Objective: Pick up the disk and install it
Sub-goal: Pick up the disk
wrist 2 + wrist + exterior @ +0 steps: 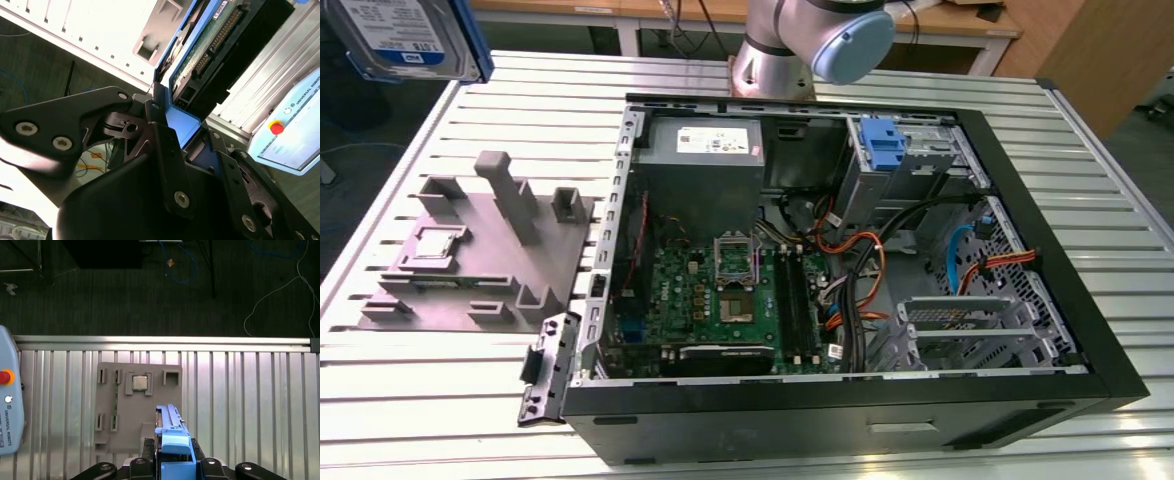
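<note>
In the exterior view the disk (403, 35) sits at the upper left of the frame, held up off the bench (427, 400). It has a silver-grey body, a white label with dark print and a blue band, and bright blue rails. An open computer case (854, 400) lies on the bench.

In the second wrist view the pincer (182, 124) is clamped on the blue rail of the disk (200, 55), whose green circuit board shows.

In the first wrist view the disk (170, 422) appears edge-on in front of a grey parts tray (135, 415).

Slatted silver metal table (1121, 250), evenly lit, dark floor (100, 290) beyond its edge, loose blue cable (168, 270) and thin white cable (274, 294) lying on it, wooden desk (974, 28) behind, tall wooden panel (1097, 60), perhaps a cabinet side
</note>
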You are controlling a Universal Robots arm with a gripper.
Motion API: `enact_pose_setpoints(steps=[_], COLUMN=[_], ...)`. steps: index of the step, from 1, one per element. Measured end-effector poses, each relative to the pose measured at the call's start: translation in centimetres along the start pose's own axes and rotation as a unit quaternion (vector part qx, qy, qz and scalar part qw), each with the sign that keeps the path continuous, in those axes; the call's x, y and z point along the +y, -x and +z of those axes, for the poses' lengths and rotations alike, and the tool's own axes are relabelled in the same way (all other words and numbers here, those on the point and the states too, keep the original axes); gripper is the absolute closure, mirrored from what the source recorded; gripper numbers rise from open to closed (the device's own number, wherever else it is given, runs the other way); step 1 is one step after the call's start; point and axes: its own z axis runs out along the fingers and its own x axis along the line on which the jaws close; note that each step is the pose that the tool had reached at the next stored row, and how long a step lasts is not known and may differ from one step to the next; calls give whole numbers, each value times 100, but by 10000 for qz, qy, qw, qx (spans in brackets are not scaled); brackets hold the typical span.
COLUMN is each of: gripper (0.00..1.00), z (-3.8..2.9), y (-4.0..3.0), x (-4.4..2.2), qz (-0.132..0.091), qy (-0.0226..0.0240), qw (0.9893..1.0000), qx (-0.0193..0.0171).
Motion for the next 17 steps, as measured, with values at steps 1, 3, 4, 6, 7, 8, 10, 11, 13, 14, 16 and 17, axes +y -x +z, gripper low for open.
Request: enact_pose_setpoints(steps=[1, 3, 4, 6, 7, 8, 10, 11, 13, 14, 16, 17], gripper=[63, 63, 63, 63, 63, 63, 63, 63, 63, 63, 63, 63], z=[-1, -1, -1, -1, -1, -2, -2, -2, -3, -3, -3, -3], y=[0, 0, 0, 0, 0, 0, 0, 0, 1, 1, 0, 0], x=[-6, -17, -22, -29, -32, -36, -43, -46, -53, -57, -67, -72], qz=[0, 0, 0, 0, 0, 0, 0, 0, 0, 0, -1, 0], qy=[0, 0, 1, 0, 0, 0, 0, 0, 0, 1, 0, 0], qw=[10000, 10000, 10000, 10000, 10000, 10000, 10000, 10000, 10000, 10000, 10000, 10000], qx=[0, 0, 0, 0, 0, 0, 0, 0, 0, 1, 0, 0])
